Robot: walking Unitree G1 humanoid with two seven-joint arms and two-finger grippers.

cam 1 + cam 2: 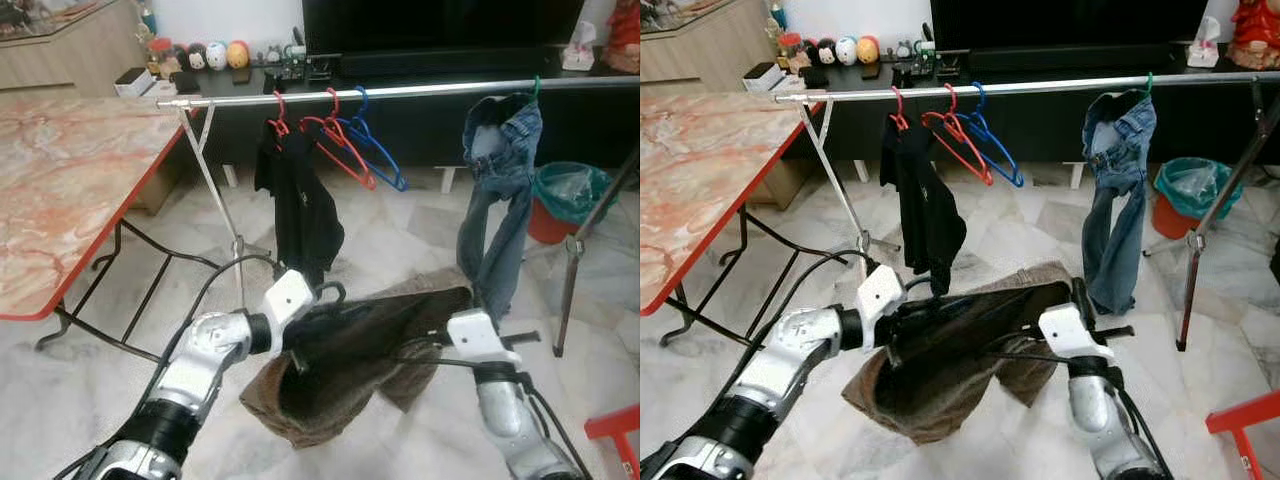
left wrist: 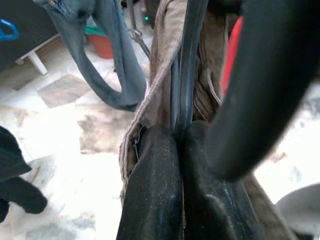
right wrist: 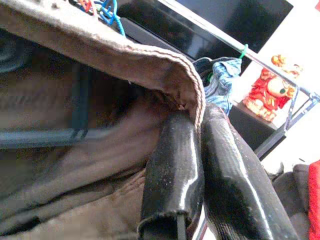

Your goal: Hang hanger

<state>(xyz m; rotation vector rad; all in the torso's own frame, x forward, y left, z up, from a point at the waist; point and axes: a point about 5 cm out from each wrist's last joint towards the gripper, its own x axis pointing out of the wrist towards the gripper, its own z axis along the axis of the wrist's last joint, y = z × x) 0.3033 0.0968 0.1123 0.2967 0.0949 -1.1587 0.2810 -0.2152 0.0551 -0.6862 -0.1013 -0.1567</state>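
Low in the centre of the frame, below the silver clothes rail (image 1: 400,90), I am carrying a dark hanger (image 1: 335,293) draped with a brown garment (image 1: 350,360) between both arms. My left gripper (image 2: 175,145) is clenched on the hanger's thin dark bar where it reaches into the garment's open waist, and my right gripper (image 3: 197,135) is pinched shut on the brown cloth's hemmed edge at the other end. Along the rail in the upper half of the frame already hang a black garment (image 1: 298,200) on a red hanger, an empty red hanger (image 1: 340,145), a blue hanger (image 1: 375,150) and a pair of jeans (image 1: 500,200); a marble-topped desk (image 1: 60,190) fills the upper left, and a teal bin (image 1: 570,195) stands at the right edge. I judge the load light but awkward: the hanger itself is stiff, while the cloth is soft, floppy and sags well below it, so it could slide along or off the bar if tilted. The hanger's frame, near the hook, looks the surest place to hold; the cloth edge gives little control. The rail between the blue hanger and the jeans looks like the widest gap for the hook.
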